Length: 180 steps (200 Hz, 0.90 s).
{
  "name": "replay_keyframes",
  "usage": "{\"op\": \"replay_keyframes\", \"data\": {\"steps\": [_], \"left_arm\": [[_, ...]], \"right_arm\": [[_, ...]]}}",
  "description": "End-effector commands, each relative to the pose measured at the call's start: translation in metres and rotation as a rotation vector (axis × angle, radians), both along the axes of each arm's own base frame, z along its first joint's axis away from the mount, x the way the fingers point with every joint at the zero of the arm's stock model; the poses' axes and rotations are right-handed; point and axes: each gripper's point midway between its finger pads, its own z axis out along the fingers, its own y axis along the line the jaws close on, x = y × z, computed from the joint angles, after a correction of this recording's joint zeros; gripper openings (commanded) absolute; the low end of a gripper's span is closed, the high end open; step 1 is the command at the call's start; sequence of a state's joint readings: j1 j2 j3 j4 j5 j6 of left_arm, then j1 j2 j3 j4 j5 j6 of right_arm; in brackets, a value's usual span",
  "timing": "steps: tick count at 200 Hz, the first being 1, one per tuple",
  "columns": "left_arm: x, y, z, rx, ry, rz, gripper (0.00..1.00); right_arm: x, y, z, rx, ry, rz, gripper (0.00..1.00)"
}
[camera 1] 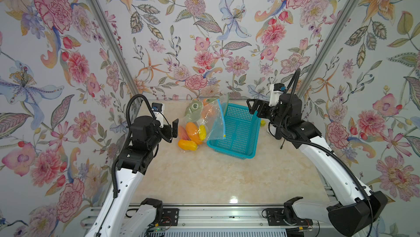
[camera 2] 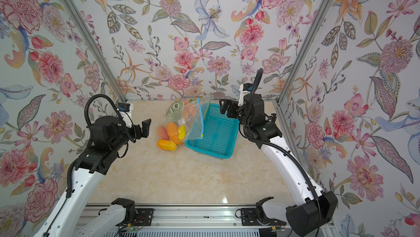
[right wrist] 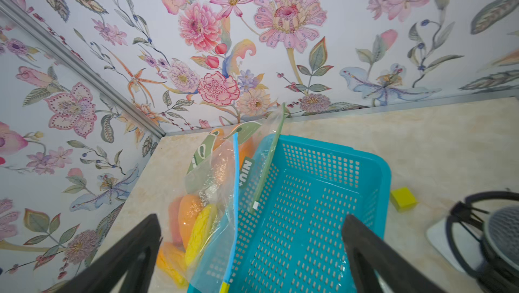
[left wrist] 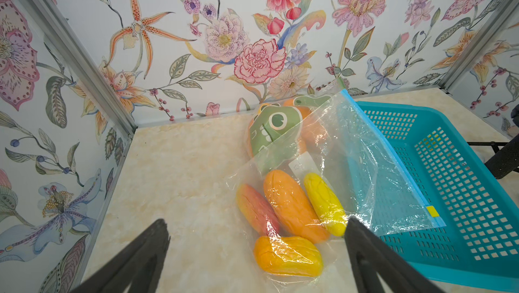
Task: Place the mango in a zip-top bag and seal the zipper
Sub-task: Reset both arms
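table: the pale marbled table (camera 1: 204,174) lies under both arms; nothing on it blocks either gripper's way to the bag.
basket: the teal basket (camera 1: 241,131) sits below and ahead of the right gripper, with the bag's zipper edge propped on its rim.
bag: the zip-top bag (left wrist: 365,165) lies straight ahead of the left gripper, between the two grippers, clear and crinkled.
second bag: a bag with a green dinosaur print (camera 1: 193,108) lies beyond the first, farther from both grippers; leave it alone.
mangoes: the mangoes (left wrist: 292,204) lie under plastic just ahead of the left gripper, apparently inside the bag already.
left gripper: the left gripper (camera 2: 145,130) has its jaws spread wide and holds nothing.
right gripper: the right gripper (camera 1: 252,107) also gapes fully and grips nothing, hovering over the basket's far corner.
zipper: the blue zipper (left wrist: 393,154) runs along the basket rim; whether its track is fully closed cannot be told.
slider: the yellow slider (left wrist: 432,210) sits at the zipper end between the grippers.
step: probably drawing both arms back to rest. Draw both open grippers back without touching the bag.
block: a yellow block (right wrist: 403,199) lies past the basket, well clear.
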State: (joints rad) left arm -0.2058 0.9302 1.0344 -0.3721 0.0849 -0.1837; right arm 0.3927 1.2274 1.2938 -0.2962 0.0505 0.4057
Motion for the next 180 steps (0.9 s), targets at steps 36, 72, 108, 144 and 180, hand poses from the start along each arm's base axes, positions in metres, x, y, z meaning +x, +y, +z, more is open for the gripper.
{"op": "replay_keyframes", "data": {"steps": [36, 72, 108, 144, 180], "left_arm": [[0.036, 0.028, -0.023, 0.117, -0.064, 0.188, 0.99], [0.054, 0.076, -0.082, 0.13, -0.015, 0.338, 0.99], [0.064, 0.109, -0.131, 0.225, 0.019, 0.446, 0.99], [0.063, 0.121, -0.162, 0.263, -0.012, 0.452, 0.99], [0.062, 0.119, -0.192, 0.208, -0.06, 0.45, 0.99]], "right_arm": [[-0.032, -0.145, -0.05, -0.311, -0.033, -0.436, 1.0], [-0.049, -0.207, -0.117, -0.335, -0.035, -0.646, 1.0], [-0.033, -0.193, -0.178, -0.37, -0.037, -0.578, 1.0], [-0.024, -0.167, -0.198, -0.447, -0.152, -0.472, 1.0], [-0.02, -0.148, -0.216, -0.472, -0.234, -0.37, 1.0]]}}
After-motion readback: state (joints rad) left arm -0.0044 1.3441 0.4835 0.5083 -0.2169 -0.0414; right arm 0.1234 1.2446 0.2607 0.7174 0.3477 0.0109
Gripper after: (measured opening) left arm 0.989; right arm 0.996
